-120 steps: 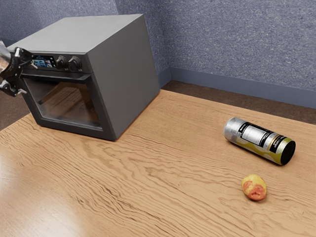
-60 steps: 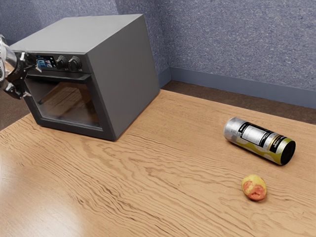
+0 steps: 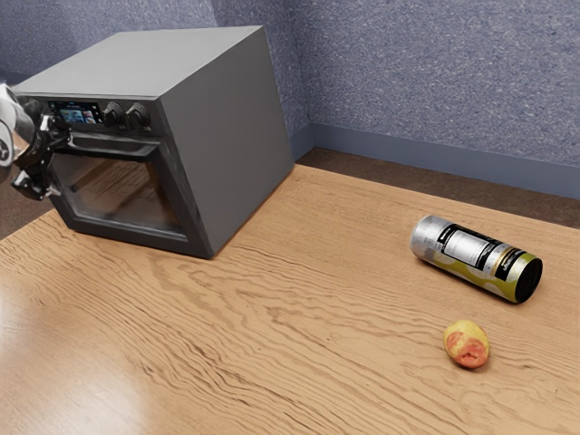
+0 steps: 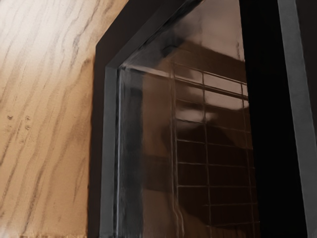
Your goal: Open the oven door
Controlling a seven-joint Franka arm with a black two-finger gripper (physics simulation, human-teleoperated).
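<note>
At the exterior view's left edge, my gripper (image 3: 43, 156) is by the near-left part of the oven door (image 3: 131, 237), close to one end of its dark handle (image 3: 113, 147). How far apart my jaws stand I cannot tell, nor whether they have hold of that handle. The door looks barely ajar along its upper part, its lower edge close against the grey oven (image 3: 231, 136). Above the handle are a lit display (image 3: 80, 113) and round knobs (image 3: 136, 116). My wrist view looks closely onto the door's glass (image 4: 153, 114), framed in dark material, with a wire rack (image 4: 205, 163) visible through it and pale reflections across it; wood grain shows beside the frame. The oven stands on the wooden table (image 3: 299, 344), a blue-grey wall (image 3: 435, 82) behind. Well apart from the oven, toward the exterior view's right, a silver and yellow-green can (image 3: 471, 256) lies on its side, its black end facing that way. Near it rests a yellow and red fruit (image 3: 467, 344).
</note>
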